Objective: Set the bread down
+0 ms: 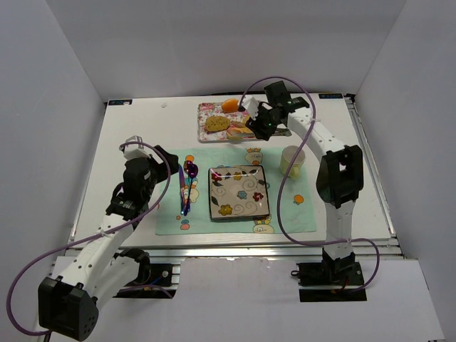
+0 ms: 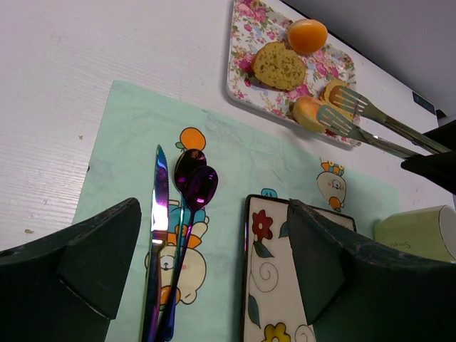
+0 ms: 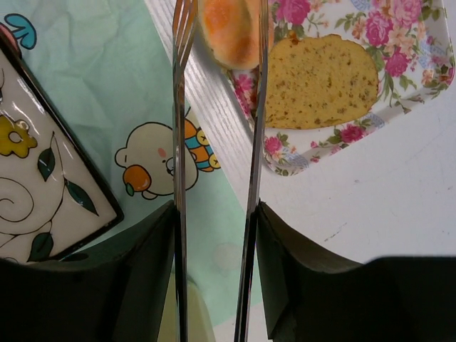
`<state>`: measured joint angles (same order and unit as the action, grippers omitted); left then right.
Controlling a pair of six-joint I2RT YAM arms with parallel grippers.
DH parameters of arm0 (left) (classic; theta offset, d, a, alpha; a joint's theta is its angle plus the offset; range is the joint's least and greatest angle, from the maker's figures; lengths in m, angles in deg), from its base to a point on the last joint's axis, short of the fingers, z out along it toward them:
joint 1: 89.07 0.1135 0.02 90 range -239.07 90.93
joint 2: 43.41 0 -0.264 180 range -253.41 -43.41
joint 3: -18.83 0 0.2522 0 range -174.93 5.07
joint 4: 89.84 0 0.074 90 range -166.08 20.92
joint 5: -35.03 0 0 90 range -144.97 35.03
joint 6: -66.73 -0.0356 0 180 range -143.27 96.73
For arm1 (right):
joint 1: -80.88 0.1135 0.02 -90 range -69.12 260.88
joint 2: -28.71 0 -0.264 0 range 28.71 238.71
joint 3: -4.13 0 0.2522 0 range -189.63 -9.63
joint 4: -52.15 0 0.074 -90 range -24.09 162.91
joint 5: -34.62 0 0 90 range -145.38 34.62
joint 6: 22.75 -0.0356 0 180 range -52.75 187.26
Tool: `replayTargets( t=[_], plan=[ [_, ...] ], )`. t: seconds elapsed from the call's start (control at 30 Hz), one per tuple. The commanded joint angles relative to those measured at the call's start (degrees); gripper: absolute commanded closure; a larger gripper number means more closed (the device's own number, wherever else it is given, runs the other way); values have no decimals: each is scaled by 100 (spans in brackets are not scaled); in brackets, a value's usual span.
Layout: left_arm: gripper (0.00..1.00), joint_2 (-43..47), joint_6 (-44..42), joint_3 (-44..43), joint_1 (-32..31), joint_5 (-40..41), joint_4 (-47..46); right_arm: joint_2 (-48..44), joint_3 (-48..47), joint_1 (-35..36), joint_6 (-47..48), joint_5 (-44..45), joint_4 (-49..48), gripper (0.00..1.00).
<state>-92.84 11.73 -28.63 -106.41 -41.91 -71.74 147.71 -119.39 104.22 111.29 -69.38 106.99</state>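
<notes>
The bread [image 3: 231, 32], a small golden-tan bun, sits between the forked tips of metal tongs [image 3: 178, 107] at the near edge of the floral tray [image 3: 420, 43]. I cannot tell whether it is lifted off the tray. My right gripper [image 3: 216, 214] is part open on the tongs' two arms. From the left wrist view the tongs show open at the bun [image 2: 308, 112]. My left gripper [image 2: 214, 214] is open and empty above the placemat, by the cutlery. From the top, the right gripper [image 1: 265, 122] is by the tray [image 1: 206, 108].
A brown bread slice [image 3: 320, 82] and an orange fruit [image 2: 307, 35] lie on the tray. A floral square plate [image 1: 238, 192] sits on the green placemat [image 1: 299, 214], with a knife and spoons [image 1: 185, 189] on its left and a pale green cup [image 1: 292, 160] on its right.
</notes>
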Motion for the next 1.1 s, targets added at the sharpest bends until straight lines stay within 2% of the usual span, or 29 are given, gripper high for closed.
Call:
replayTargets(
  t=[0.0,0.63,0.77,0.93,1.07],
  plan=[
    [8,38,24,21,29,-5,-65,-88,-186,92,150,90,84,48],
    [8,144,77,47,29,12,-30,264,-266,154,167,495,-30,49],
    [8,170,77,47,29,21,-3,264,-204,154,194,477,-47,56],
    [8,170,77,3,20,21,6,124,-134,154,185,354,-47,73],
    [8,170,59,-32,29,21,6,-183,-73,154,115,187,-74,80]
  ],
)
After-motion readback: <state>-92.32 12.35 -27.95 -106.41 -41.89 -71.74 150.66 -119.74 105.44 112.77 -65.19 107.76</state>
